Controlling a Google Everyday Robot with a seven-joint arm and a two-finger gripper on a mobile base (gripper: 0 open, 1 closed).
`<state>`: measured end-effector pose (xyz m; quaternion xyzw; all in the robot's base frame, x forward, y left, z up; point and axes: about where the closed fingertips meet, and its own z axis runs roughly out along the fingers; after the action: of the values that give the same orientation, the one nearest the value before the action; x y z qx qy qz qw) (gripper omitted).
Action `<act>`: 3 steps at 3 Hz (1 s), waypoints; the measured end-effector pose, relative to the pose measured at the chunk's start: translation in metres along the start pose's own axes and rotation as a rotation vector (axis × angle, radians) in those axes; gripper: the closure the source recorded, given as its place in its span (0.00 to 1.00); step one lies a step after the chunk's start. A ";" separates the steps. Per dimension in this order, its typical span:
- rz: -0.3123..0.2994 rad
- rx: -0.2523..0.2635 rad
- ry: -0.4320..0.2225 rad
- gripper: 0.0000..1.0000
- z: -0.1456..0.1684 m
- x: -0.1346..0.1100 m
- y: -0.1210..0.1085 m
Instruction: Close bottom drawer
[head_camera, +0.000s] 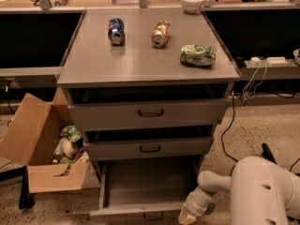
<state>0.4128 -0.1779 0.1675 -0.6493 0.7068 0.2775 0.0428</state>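
The bottom drawer (pixel 140 213) of the grey metal cabinet (pixel 149 64) stands pulled far out, its bare inside showing. Its low front panel lies at the lower edge of the view, with a small dark handle (pixel 153 216). My gripper (pixel 188 215) is at the bottom of the view, at the right end of that front panel, on the white arm (pixel 211 186) reaching in from the lower right. Whether it touches the panel cannot be made out. The middle drawer (pixel 149 148) and top drawer (pixel 149 113) sit slightly out above.
On the cabinet top lie a blue can (pixel 116 30), a brown can (pixel 160 33) and a green chip bag (pixel 198 55). An open cardboard box (pixel 42 149) of trash stands left of the cabinet. Cables (pixel 234 121) trail on the floor at right. A white bowl (pixel 192 2) sits behind.
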 end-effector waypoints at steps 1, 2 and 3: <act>0.002 0.004 -0.002 1.00 0.000 0.000 0.000; 0.008 0.015 -0.005 1.00 0.000 0.000 -0.001; 0.008 0.015 -0.005 0.83 0.000 0.000 -0.001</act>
<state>0.4136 -0.1777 0.1668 -0.6456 0.7112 0.2739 0.0483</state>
